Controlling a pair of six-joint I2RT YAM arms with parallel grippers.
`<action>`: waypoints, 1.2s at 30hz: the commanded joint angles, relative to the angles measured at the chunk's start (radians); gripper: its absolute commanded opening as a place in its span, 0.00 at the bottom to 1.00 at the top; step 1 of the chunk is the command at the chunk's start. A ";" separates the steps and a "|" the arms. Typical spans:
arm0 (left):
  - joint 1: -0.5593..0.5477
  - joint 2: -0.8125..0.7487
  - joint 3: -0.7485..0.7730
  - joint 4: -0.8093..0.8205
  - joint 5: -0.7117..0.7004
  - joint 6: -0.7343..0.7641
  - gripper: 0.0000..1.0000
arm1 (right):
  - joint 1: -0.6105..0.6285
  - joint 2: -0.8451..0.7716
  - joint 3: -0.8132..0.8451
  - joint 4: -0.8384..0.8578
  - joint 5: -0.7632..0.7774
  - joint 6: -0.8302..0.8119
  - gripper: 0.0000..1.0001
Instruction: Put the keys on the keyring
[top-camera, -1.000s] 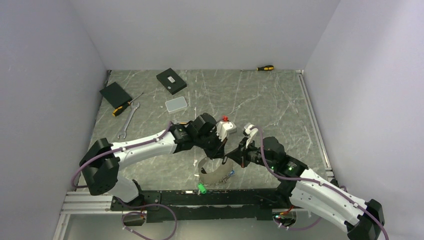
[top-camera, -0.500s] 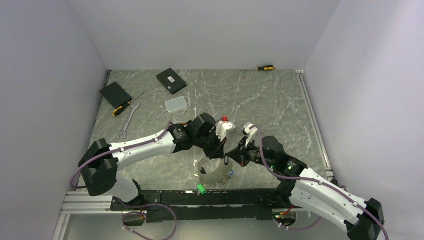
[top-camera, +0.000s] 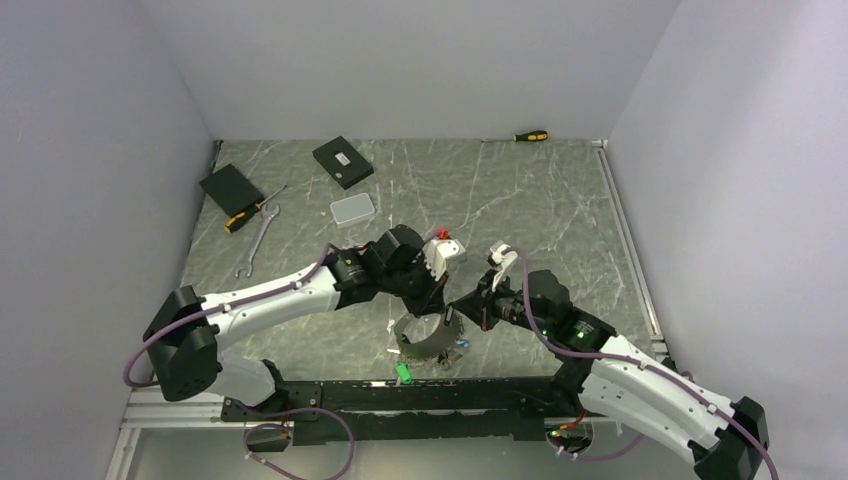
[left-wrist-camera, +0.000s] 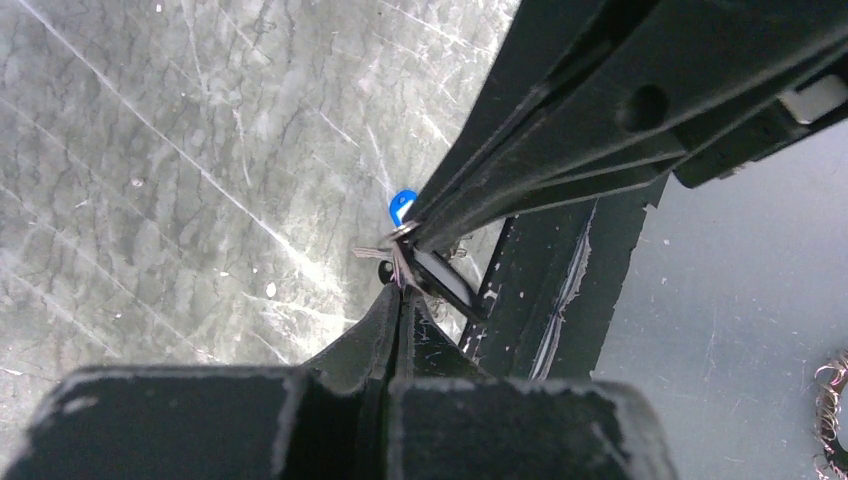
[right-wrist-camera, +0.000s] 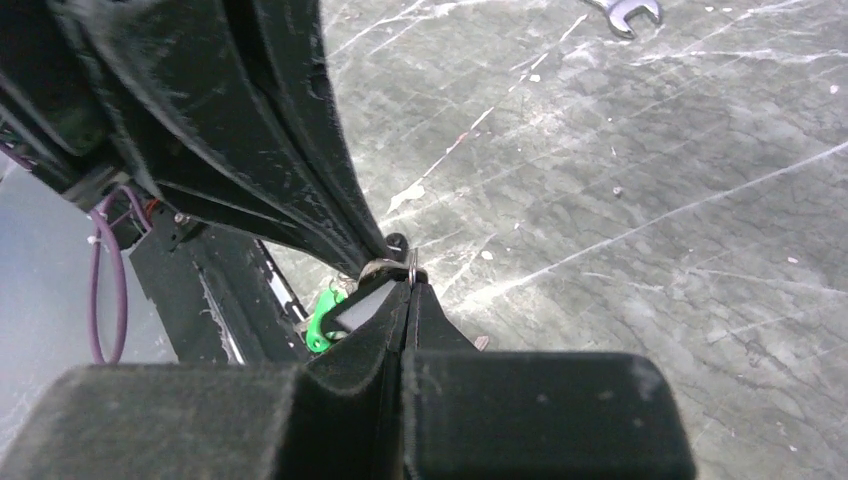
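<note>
Aloft, my left pincer (left-wrist-camera: 400, 292) and right pincer (right-wrist-camera: 410, 288), both pinched together, meet at keyring (top-camera: 425, 345); which grips keys (left-wrist-camera: 375, 253) unclear. Hold steady, thread slowly.

Lab test bench (top-camera: 520, 200), white enclosure walls (top-camera: 420, 60)

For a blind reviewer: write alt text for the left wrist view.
The shut left gripper and shut right gripper meet tip to tip, pinching small silver keys with a blue tag, above the grey marbled table and a black rail.
</note>
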 joint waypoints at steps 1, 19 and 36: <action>-0.001 -0.071 0.011 0.089 0.011 -0.010 0.00 | 0.005 -0.002 0.019 -0.007 -0.003 0.017 0.00; -0.001 -0.115 -0.010 0.119 -0.020 -0.005 0.00 | 0.005 -0.042 0.019 0.015 -0.034 0.035 0.00; -0.001 -0.173 0.015 0.086 -0.095 0.019 0.00 | 0.005 -0.099 0.074 0.023 -0.132 -0.002 0.00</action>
